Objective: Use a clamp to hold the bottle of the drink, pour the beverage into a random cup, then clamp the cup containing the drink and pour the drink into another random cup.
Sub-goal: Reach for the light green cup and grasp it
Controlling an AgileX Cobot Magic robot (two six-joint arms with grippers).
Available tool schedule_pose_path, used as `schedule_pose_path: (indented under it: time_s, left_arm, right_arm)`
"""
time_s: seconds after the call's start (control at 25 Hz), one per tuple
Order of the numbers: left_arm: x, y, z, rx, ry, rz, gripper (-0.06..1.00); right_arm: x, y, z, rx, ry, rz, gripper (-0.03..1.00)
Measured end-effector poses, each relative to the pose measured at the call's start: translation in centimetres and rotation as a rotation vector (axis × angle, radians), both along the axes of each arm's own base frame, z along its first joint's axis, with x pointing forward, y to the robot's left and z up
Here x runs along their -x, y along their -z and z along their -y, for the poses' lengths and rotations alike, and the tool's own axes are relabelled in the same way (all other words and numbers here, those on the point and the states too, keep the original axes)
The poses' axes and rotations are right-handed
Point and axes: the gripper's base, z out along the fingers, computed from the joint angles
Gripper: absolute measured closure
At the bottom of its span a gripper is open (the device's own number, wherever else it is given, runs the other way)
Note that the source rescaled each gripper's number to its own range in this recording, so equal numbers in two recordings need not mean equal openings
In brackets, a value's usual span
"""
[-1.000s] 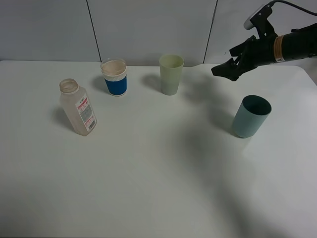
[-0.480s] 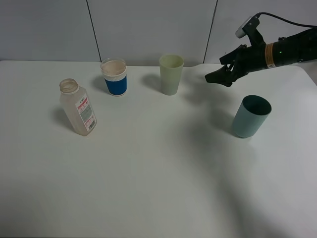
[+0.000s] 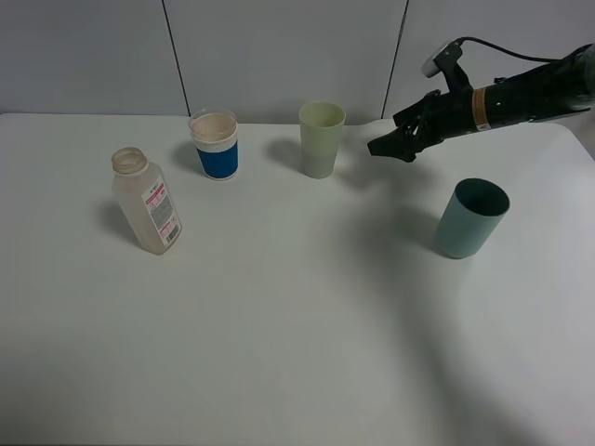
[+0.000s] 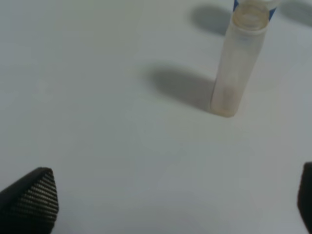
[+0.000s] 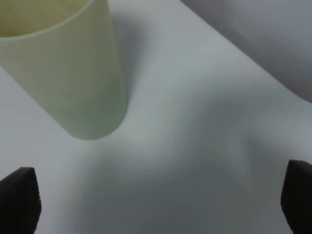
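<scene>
**Right arm closes on the pale green cup**

Since a second ago the right pincer (image 3: 383, 149) has slid leftward along the back of the desk (image 3: 297, 353), from above the teal cup (image 3: 472, 219) to a spot just beside the pale green cup (image 3: 322, 139); the bottle and all three cups stand where they did.

In the right wrist view the two fingertips sit far apart at the frame's edges with nothing between them, so this pincer is wide open and empty, and the green cup (image 5: 63, 68) lies ahead and off to one side, not yet between the tips. The left pincer (image 4: 161, 209) is likewise spread wide and empty, looking from a distance at the bottle (image 4: 239, 58).

The bottle (image 3: 147, 201) stands upright and uncapped near the left of the desk, with the blue-banded cup (image 3: 215, 145) just behind it. Whether any cup holds drink cannot be told from here.

If the green cup is the target, the pincer should probably centre on its wall before closing, gripping around the middle so the light cup neither tips nor squeezes out. Coming in level would likely keep the rim from being knocked.

Underfoot is a plain, matte white desk, smooth and bare apart from these four items. Behind it runs a pale panelled wall (image 3: 279, 46) with dark vertical seams.
</scene>
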Motion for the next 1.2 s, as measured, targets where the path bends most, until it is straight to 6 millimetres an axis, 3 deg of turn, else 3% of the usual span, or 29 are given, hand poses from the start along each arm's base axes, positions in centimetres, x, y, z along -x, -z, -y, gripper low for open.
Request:
schedule_pose_path:
  time_s: [0.44,0.88,1.2]
  left_arm:
    - [0.0,0.0,0.0,0.000,0.000,0.000,-0.05]
    - [0.0,0.0,0.0,0.000,0.000,0.000,-0.05]
    - [0.0,0.0,0.0,0.000,0.000,0.000,-0.05]
  right_arm:
    - [-1.6,0.9,-3.8,-0.005,-0.119,0.054,0.00]
    - [-2.0,2.7,-4.9,0.003,-0.166,0.059,0.00]
    - [-2.8,4.0,-7.0,0.000,-0.213,0.070,0.00]
